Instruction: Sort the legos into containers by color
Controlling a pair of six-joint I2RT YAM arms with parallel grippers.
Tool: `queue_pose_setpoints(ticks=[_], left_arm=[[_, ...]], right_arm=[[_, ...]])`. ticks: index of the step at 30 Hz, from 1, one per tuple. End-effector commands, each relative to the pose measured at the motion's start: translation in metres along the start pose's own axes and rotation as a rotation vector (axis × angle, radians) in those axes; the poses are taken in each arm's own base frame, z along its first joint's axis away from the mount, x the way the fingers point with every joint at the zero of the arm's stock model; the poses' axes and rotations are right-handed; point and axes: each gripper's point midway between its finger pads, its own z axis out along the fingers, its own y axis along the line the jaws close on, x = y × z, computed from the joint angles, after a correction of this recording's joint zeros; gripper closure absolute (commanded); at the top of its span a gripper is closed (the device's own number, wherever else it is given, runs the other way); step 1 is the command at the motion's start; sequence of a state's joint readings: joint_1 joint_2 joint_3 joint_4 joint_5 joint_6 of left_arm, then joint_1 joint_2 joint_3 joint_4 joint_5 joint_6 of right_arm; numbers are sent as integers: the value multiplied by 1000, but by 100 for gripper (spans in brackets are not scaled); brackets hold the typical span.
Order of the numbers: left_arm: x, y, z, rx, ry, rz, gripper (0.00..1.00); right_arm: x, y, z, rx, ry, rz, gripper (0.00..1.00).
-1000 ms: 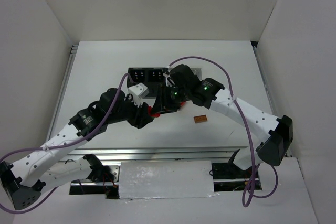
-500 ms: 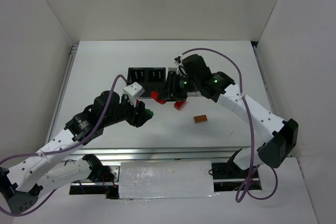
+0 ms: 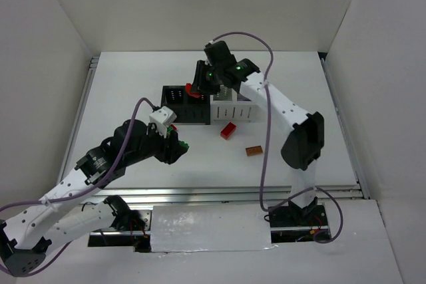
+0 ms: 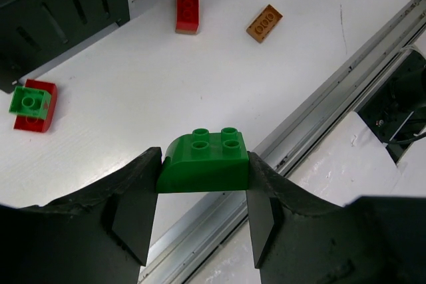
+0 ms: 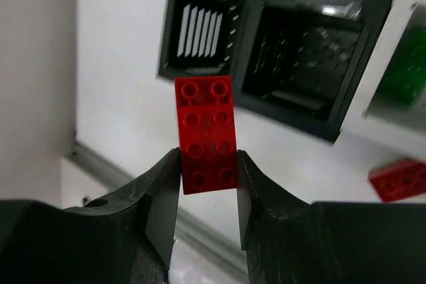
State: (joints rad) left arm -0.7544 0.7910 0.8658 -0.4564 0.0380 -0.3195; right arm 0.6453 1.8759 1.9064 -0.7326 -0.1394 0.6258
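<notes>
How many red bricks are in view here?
3. One red brick sits in the jaws of the right gripper by the black bins; a second red brick lies on the table; a third red brick lies under a green brick. Bins may hide more.
</notes>
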Motion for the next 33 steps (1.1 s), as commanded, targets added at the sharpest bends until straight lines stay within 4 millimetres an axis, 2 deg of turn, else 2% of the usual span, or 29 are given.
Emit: queue_pose_setpoints(ticks=[1, 2, 3, 4, 6, 7, 8, 9, 13, 17, 19, 20, 21, 22, 23, 24, 25, 26, 27, 28, 29, 30, 31, 32, 33], left_arm=[[-27, -6, -20, -7, -78, -53, 100], [-29, -8, -23, -5, -82, -60, 100], [-34, -3, -28, -39, -88, -74, 100], [-35, -3, -30, -46, -83, -78, 100], [-41, -2, -37, -61, -84, -87, 100], [-43, -3, -40, -62, -90, -91, 100], [-45, -3, -43, -66, -95, -95, 100], [-47, -1, -46, -80, -106, -98, 100], [-48, 2, -49, -102, -102, -107, 100], [-46, 5, -44, -118, -85, -109, 100], [-49, 7, -39, -134, -95, -121, 100], [-53, 9, -39, -142, -110, -130, 100], [-58, 8, -34, -142, -123, -132, 100], [-66, 6, -33, -138, -139, -125, 100], [-67, 7, -22, -146, -117, -120, 100], [-70, 8, -16, -150, -111, -112, 100], [-84, 5, -11, -144, -129, -94, 100], [-80, 8, 10, -163, -82, -88, 100], [-84, 10, 19, -174, -74, -87, 100], [-95, 8, 26, -173, -84, -80, 100], [-93, 12, 49, -190, -53, -79, 100], [-98, 14, 58, -199, -58, -85, 100], [-111, 11, 67, -189, -76, -89, 100], [-108, 14, 91, -194, -48, -91, 100], [-112, 14, 100, -197, -42, -92, 100]], right_arm=[[-23, -17, 18, 127, -48, -52, 98], [-14, -29, 38, 166, -3, -49, 96], [-22, -25, 40, 162, -15, -54, 93], [-16, -34, 54, 187, 13, -50, 93], [-14, -43, 60, 223, 25, -47, 90], [-13, -41, 62, 216, 19, -48, 85], [-8, -47, 64, 226, 30, -42, 77], [-10, -44, 60, 216, 15, -42, 59], [-16, -42, 53, 213, -4, -45, 44], [-26, -32, 40, 191, -33, -50, 26], [-32, -28, 31, 173, -44, -53, 24], [-40, -24, 19, 155, -65, -49, 24], [-49, -32, 8, 166, -80, -26, 24], [-53, -31, -3, 144, -84, -7, 24], [-60, -27, -31, 115, -110, 6, 24], [-65, -32, -47, 116, -133, 22, 24], [-67, -58, -57, 153, -149, 60, 23], [-77, -55, -98, 141, -227, 66, 23], [-78, -63, -115, 156, -255, 82, 21], [-80, -82, -133, 193, -280, 112, 20], [-70, -87, -160, 199, -306, 121, 17], [-64, -95, -173, 210, -316, 127, 16], [-48, -117, -176, 243, -294, 151, 10], [-40, -114, -207, 219, -349, 152, 3], [-31, -120, -216, 220, -357, 163, 1]])
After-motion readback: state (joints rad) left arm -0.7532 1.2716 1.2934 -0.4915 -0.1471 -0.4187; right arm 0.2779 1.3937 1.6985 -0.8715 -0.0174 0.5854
